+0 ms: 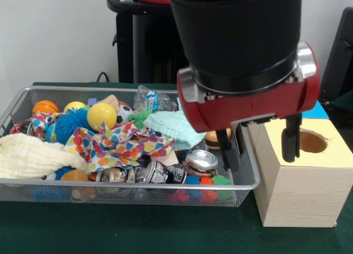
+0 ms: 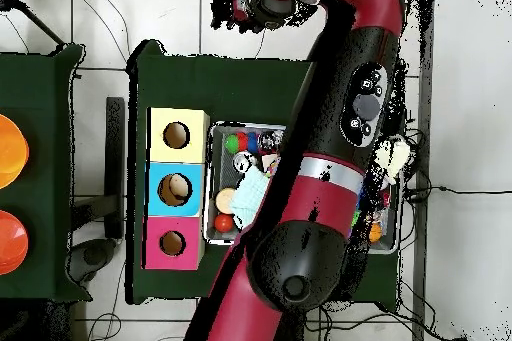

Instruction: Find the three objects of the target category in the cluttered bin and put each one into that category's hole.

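Observation:
My gripper (image 1: 258, 146) hangs open with nothing between its black fingers (image 1: 227, 150). One finger is in front of the right end of the wire bin (image 1: 138, 184); the other stands in front of the yellow-topped wooden box (image 1: 302, 179), just left of its round hole (image 1: 312, 141). The bin holds a yellow ball (image 1: 101, 115), an orange ball (image 1: 45, 106), a blue spiky ball (image 1: 68, 123), a polka-dot cloth (image 1: 118, 145), a cream cloth (image 1: 33, 158), a mint cloth (image 1: 171, 126), a crumpled bottle (image 1: 148, 98) and metal cans (image 1: 202, 160). In the overhead view the gripper shows at the top, beyond the table's edge.
Three holed boxes stand in a row beside the bin (image 2: 212, 157): yellow (image 2: 177, 135), blue (image 2: 177, 190) and pink (image 2: 172, 243). Two orange discs (image 2: 8, 152) lie on a separate table at the left edge. Small spiky balls (image 1: 207, 181) sit at the bin's front right.

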Motion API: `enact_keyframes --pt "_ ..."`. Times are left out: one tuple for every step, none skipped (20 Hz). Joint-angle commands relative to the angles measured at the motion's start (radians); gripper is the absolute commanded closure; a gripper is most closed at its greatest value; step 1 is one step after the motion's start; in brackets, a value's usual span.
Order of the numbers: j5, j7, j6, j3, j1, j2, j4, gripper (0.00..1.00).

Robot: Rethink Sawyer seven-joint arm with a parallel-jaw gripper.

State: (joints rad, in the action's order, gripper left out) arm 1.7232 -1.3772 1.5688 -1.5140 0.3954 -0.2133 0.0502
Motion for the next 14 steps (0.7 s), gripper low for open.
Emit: enact_keyframes --pt "0.052 0.365 -0.092 -0.162 0.051 -0.029 -0.009 0.00" --pt "0.054 0.366 -0.094 -0.164 0.052 -0.028 -0.009 0.00" --pt "0.057 0.365 -0.096 -0.167 0.052 -0.028 -0.009 0.00" --pt "0.062 0.366 -0.097 -0.171 0.053 -0.028 -0.009 0.00" --pt "0.068 0.367 -0.095 -0.178 0.054 -0.028 -0.008 0.00" --pt "0.074 0.369 -0.097 -0.183 0.056 -0.028 -0.008 0.00" --pt "0.074 0.369 -0.097 -0.186 0.056 -0.027 -0.008 0.00" --pt "0.074 0.369 -0.096 -0.190 0.057 -0.026 -0.008 0.00" --pt "0.068 0.367 -0.098 -0.185 0.056 -0.024 -0.008 0.00" --pt "0.063 0.360 -0.099 -0.179 0.053 -0.024 -0.008 0.00" --pt "0.053 0.353 -0.095 -0.170 0.050 -0.024 -0.008 0.00" --pt "0.040 0.341 -0.100 -0.152 0.047 -0.025 -0.008 0.00" --pt "0.022 0.333 -0.098 -0.137 0.044 -0.026 -0.008 0.00" --pt "0.013 0.327 -0.102 -0.126 0.041 -0.028 -0.008 0.00"
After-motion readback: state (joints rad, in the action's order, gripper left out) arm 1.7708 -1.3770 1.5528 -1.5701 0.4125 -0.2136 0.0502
